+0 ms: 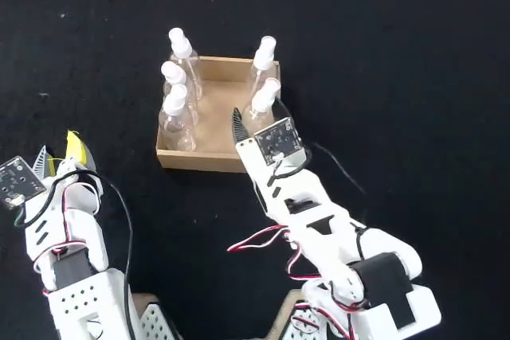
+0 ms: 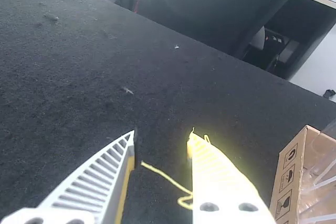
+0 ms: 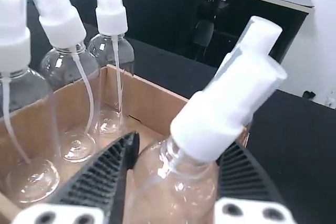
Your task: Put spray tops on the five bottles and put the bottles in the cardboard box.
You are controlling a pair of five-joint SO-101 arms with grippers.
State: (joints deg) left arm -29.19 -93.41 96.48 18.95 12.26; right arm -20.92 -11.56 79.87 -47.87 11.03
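The cardboard box sits mid-table with five clear bottles standing in it, each with a white spray top. Three line its left side, and one is at the far right corner. The fifth bottle stands at the near right corner, between the black fingers of my right gripper. In the right wrist view the gripper is part open around this bottle, with the box wall behind. My left gripper hovers over the black table left of the box, open and empty.
Black cloth covers the whole table. A corner of the box shows to the side in the left wrist view. The right arm's red and white cables hang near the table's front.
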